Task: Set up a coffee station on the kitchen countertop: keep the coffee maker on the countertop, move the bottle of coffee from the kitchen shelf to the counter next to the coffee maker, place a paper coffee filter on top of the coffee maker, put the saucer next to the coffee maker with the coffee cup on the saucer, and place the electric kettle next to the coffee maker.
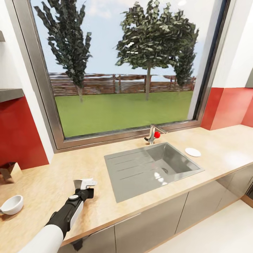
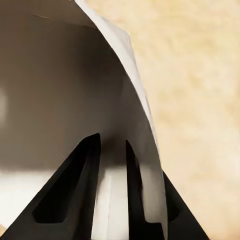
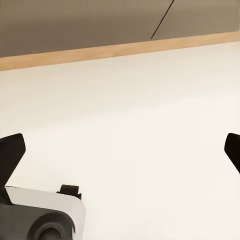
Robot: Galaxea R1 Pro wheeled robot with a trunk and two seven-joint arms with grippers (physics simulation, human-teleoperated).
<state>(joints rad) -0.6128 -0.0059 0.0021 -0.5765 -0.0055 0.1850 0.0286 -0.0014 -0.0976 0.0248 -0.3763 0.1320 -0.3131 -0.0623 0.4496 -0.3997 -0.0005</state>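
The paper coffee filter [image 1: 84, 183] is pinched in the left pincer [image 1: 85, 191], held over the light wood table [image 1: 88, 165]; in the left wrist view the white sheet [image 2: 131, 75] sits clamped between the dark fingers [image 2: 75, 185]. Left of that pincer, near the table's front edge, stands the coffee cup [image 1: 12, 204]. To its right lies the steel sink [image 1: 151, 168], with the saucer [image 1: 193, 152] beyond it. The right pincer [image 3: 120, 150] is spread wide over pale floor [image 3: 130, 115].
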